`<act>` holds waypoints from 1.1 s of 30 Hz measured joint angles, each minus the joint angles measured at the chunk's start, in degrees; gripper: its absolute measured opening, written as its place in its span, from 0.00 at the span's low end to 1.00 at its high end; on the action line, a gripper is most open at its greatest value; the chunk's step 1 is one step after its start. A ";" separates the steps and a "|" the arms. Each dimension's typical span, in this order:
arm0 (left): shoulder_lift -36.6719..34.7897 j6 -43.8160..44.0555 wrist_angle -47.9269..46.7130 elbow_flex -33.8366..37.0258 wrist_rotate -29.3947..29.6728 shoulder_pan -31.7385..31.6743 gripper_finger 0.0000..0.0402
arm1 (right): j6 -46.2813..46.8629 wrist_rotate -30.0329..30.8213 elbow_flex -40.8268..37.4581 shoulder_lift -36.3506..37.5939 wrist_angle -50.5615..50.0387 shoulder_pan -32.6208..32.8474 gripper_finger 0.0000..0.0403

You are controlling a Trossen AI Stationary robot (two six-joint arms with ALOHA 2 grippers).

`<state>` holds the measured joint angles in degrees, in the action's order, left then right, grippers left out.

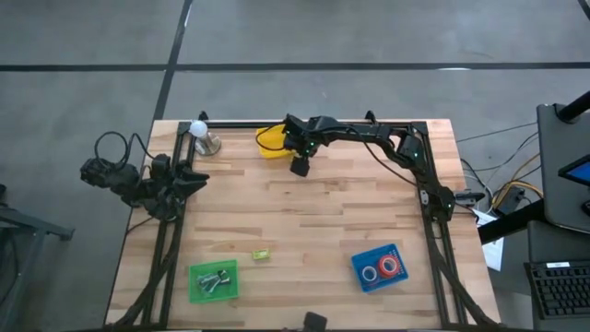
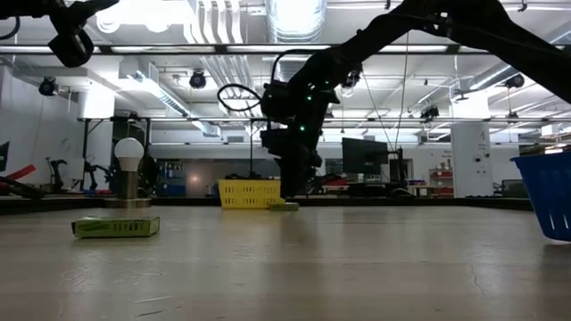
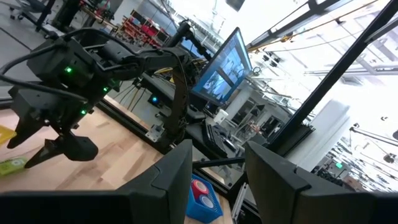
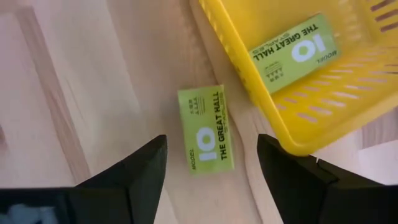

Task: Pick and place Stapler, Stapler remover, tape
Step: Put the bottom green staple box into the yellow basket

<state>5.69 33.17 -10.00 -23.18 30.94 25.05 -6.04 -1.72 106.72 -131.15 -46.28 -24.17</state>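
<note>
My right gripper is open and reaches to the table's far middle. It hovers with its fingers pointing down over a green printed box that lies flat on the wood beside a yellow basket. A second green box lies inside that basket. In the low view the gripper hangs just above the box. Red tape rolls lie in a blue basket near the right front. My left gripper is open and waits at the table's left edge.
A green tray with small metal pieces sits at the near left, and a small green box lies beside it. A light bulb on a stand is at the far left. Bare wood fills the table's middle.
</note>
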 joint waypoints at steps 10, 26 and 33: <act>0.00 -0.14 0.04 0.00 0.00 -0.01 0.38 | 8.91 -1.35 0.34 -0.11 -2.54 -0.04 0.55; 0.04 4.65 4.35 0.00 -0.01 -0.01 0.38 | 22.33 -27.20 0.68 1.05 -7.86 1.43 0.34; 0.17 8.15 10.72 0.00 -3.68 0.00 0.38 | 24.76 -26.63 -3.17 7.86 -7.00 6.51 0.04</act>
<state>5.86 41.32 0.72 -23.18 27.26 25.06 18.72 -28.35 103.55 -123.29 -53.29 -17.66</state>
